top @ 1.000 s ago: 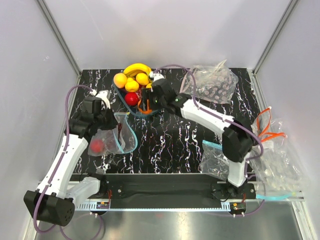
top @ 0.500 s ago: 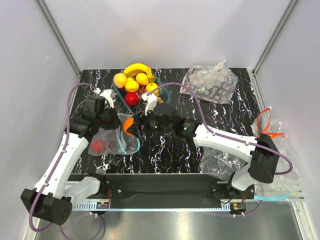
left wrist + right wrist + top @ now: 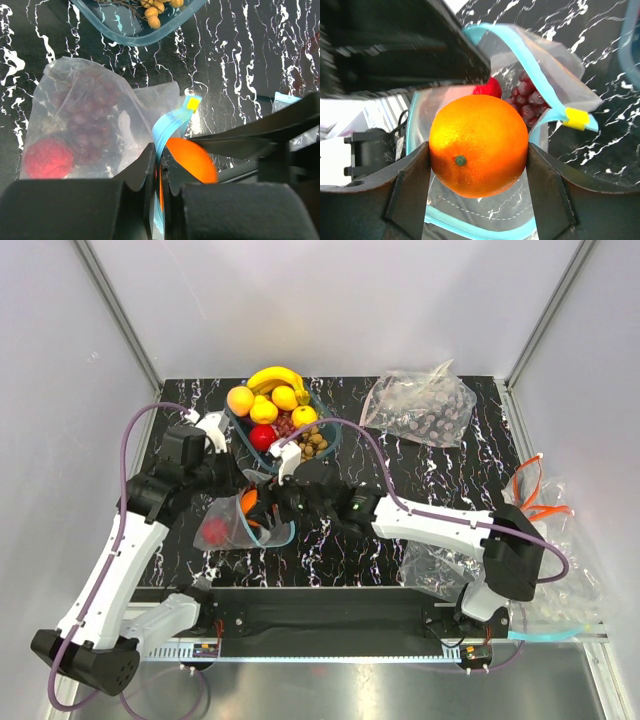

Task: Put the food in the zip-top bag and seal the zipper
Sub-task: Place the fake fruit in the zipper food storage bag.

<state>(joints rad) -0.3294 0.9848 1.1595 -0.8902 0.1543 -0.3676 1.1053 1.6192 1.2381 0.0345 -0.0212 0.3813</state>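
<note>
1. We see the left tool (image 3: 159, 167) shut tight on the light-blue zipper strip (image 3: 172, 125) of the clear bag (image 3: 85, 95). It pinches one lip of the mouth and holds it upright.
2. The bag lies on the black marbled table (image 3: 470, 465), toward 8 o'clock from the table's middle. Its mouth gapes toward 3 o'clock.
3. Through the plastic we make out a red apple (image 3: 47, 157) and dark grapes (image 3: 90, 120) inside.
4. The right tool (image 3: 478, 160) is clamped on an orange (image 3: 478, 140), with one finger on each side and the jaws wide apart.
5. The orange hangs right at the open mouth, inside the loop of blue strip. We cannot tell whether it touches the plastic.
6. A blue-rimmed bowl (image 3: 327, 447) sits at 11 o'clock on the table, just beyond the bag. It holds a banana (image 3: 275, 375), yellow fruits (image 3: 265, 410), a second apple (image 3: 262, 437) and a nut cluster (image 3: 315, 442).
7. A wrinkled bag (image 3: 420, 405) rests near 1 o'clock, close beside the bowl.
8. Another bag (image 3: 440, 565) lies at 5 o'clock, beside the right arm's base.
</note>
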